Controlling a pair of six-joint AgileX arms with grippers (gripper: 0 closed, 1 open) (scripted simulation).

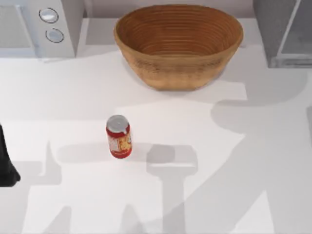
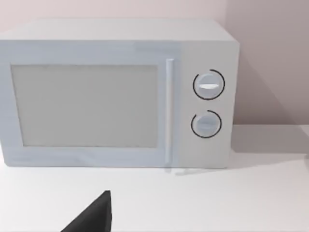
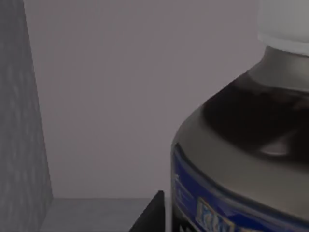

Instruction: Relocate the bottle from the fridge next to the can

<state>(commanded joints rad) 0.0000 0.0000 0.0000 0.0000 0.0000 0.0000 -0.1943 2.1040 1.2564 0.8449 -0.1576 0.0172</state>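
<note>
White table (image 1: pixel 253 161), can (image 1: pixel 119 137) alone near centre. Right jaws inside fridge (image 1: pixel 285 29), bottle (image 3: pixel 241 159) close in front; grip cannot tell. Carry and placing remain.

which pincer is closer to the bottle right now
Right. The right wrist view has the bottle looming close inside the fridge, so the right pincer is right at it. The left pincer sits at the table's left edge, facing the microwave.
</note>
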